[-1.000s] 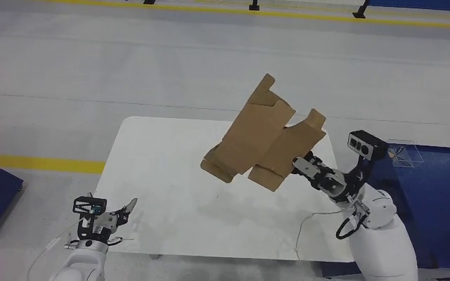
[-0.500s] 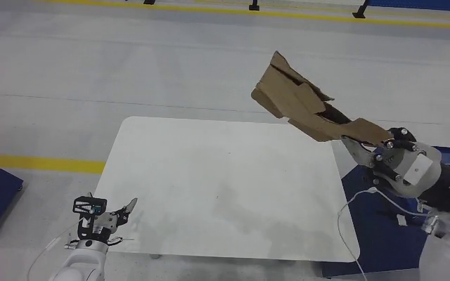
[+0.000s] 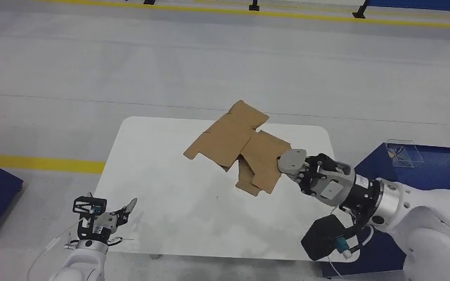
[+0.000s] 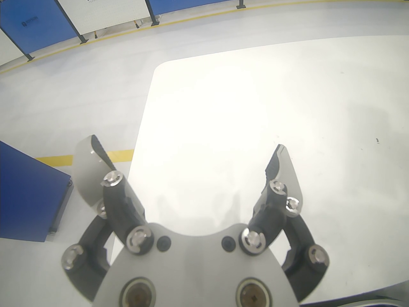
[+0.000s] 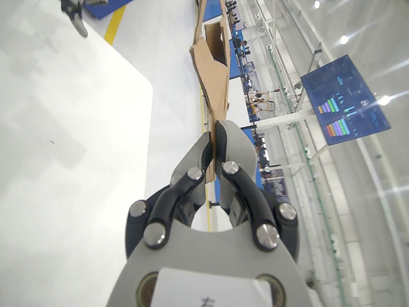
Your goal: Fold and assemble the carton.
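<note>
The carton (image 3: 235, 140) is a flat brown cardboard blank with several flaps, held over the far right part of the white table (image 3: 169, 204). My right gripper (image 3: 290, 162) is shut on its near right edge. In the right wrist view the carton (image 5: 212, 74) runs edge-on away from the shut right gripper (image 5: 213, 129), with an open cut-out near its far end. My left gripper (image 3: 119, 214) stands open with nothing in it at the table's near left corner. The left wrist view has the left gripper (image 4: 188, 158) open over bare tabletop.
A blue cabinet (image 3: 415, 183) with a clear plastic holder (image 3: 403, 152) stands right of the table. Another blue box (image 3: 8, 190) sits on the floor at the left. Yellow floor lines (image 3: 49, 165) run past the table.
The right arm has swung the carton from high beyond the table's far right corner leftward, so it is now held high and flat over the table. The left arm has not moved.
</note>
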Motion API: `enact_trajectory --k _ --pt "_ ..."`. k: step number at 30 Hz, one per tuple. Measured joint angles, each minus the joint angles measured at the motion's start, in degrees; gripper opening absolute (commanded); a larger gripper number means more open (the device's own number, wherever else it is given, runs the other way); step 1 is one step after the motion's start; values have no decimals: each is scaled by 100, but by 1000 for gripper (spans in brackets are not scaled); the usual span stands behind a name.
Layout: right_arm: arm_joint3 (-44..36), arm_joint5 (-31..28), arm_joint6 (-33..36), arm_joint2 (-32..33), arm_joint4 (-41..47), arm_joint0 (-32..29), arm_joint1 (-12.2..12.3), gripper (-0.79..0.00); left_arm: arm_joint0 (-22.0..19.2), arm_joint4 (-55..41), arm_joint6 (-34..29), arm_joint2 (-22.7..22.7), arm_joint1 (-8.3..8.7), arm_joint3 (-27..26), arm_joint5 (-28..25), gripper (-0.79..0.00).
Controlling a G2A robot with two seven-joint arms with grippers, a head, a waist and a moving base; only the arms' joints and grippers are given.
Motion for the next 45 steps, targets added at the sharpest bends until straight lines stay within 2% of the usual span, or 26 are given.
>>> enact_trajectory --k 2,5,8,10,13,16,21,25,27,29,33,38,42,45 --pt "0 733 -603 -265 -1204 -380 84 -785 0 0 0 0 0 0 0 0" --pt "0 1676 -1053 -440 -2350 -843 150 -785 0 0 0 0 0 0 0 0" --pt "0 2241 -1133 -523 -2906 -1145 176 -785 0 0 0 0 0 0 0 0" --pt "0 2348 -1153 -552 -2892 -1213 177 -785 0 0 0 0 0 0 0 0" --pt "0 2213 -1139 -395 -2127 -1127 153 -785 0 0 0 0 0 0 0 0" --pt "0 1728 -1033 51 -608 -924 103 -785 0 0 0 0 0 0 0 0" --pt "143 539 -356 1180 2997 -714 35 -785 0 0 0 0 0 0 0 0" --pt "734 -435 268 1447 5815 -607 75 -785 0 0 0 0 0 0 0 0" --pt "1093 -842 824 1271 7249 -552 144 -785 0 0 0 0 0 0 0 0" --pt "1325 -936 1557 865 8609 -562 243 -785 0 0 0 0 0 0 0 0" --pt "1754 -892 3163 -92 11028 -594 452 -785 0 0 0 0 0 0 0 0" --pt "2147 -566 5055 -1210 13823 -532 639 -785 0 0 0 0 0 0 0 0" --pt "2376 -309 5990 -1614 15275 -451 696 -785 0 0 0 0 0 0 0 0" --pt "2467 -244 6369 -1626 15669 -376 711 -785 0 0 0 0 0 0 0 0"
